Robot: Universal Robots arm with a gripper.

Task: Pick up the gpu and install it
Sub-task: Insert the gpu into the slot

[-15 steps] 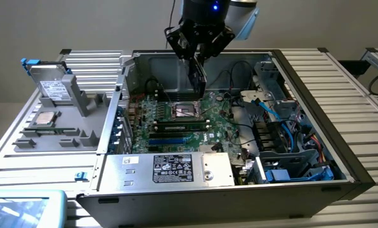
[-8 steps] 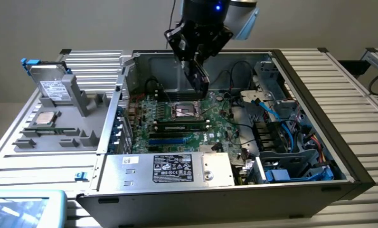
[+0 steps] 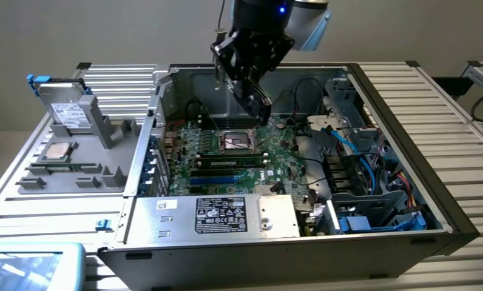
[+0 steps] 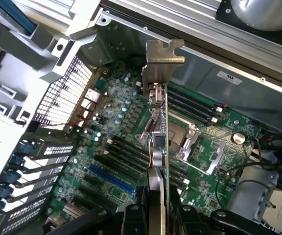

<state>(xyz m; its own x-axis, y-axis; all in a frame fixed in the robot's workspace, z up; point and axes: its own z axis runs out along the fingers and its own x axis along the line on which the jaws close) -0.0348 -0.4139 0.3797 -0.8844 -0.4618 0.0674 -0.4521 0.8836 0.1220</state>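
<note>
gpu point(image 4: 159, 98) in gripper point(image 4: 158, 213) above motherboard point(image 4: 219, 147)

Soft, even light; the gpu point(image 4: 158, 138) bracket catches it, the case point(image 3: 197, 85) interior lies dimmer.

The gpu point(image 4: 158, 142) had a dull stamped-metal bracket point(image 4: 163, 51) — more satin than shiny. Motherboard point(image 3: 280, 162) was green laminate with a slight gloss. Case wall point(image 3: 201, 79) looked like bare grey sheet metal, and the power supply point(image 3: 164, 219) was brighter, smoother steel with a black printed sticker point(image 3: 219, 215).
</note>
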